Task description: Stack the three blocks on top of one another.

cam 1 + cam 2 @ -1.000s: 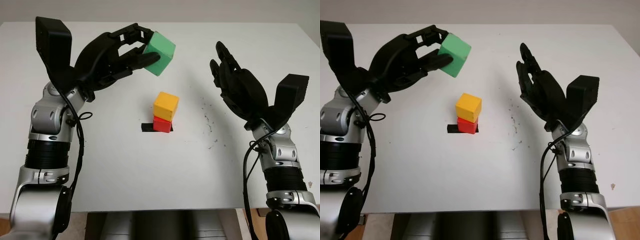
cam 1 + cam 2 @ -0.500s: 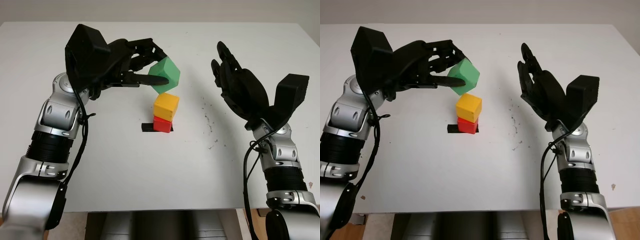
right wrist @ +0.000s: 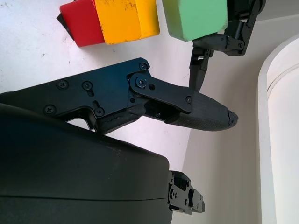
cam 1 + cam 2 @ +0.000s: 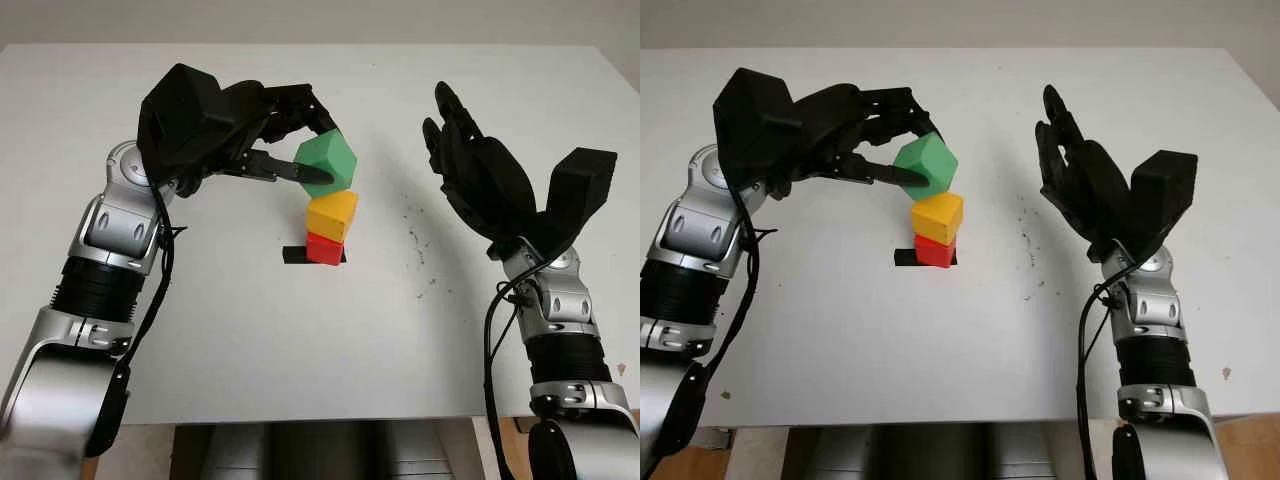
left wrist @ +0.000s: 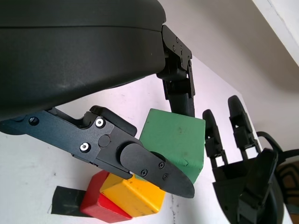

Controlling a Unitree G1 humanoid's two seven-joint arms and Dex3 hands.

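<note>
My left hand (image 4: 305, 140) is shut on the green block (image 4: 328, 162), holding it tilted just above the yellow block (image 4: 331, 215). The yellow block sits on the red block (image 4: 322, 249), which stands on a strip of black tape (image 4: 295, 255) at the table's middle. In the left wrist view the green block (image 5: 180, 142) is pinched between two fingers, close over the yellow block (image 5: 135, 198) and red block (image 5: 100, 207). My right hand (image 4: 470, 170) is open, raised to the right of the stack.
The white table (image 4: 250, 340) stretches around the stack, with small dark specks (image 4: 415, 250) between the stack and my right hand. Its front edge runs along the bottom of the head views.
My left hand has carried the green block down to just over the yellow block. The right hand has stayed still.
</note>
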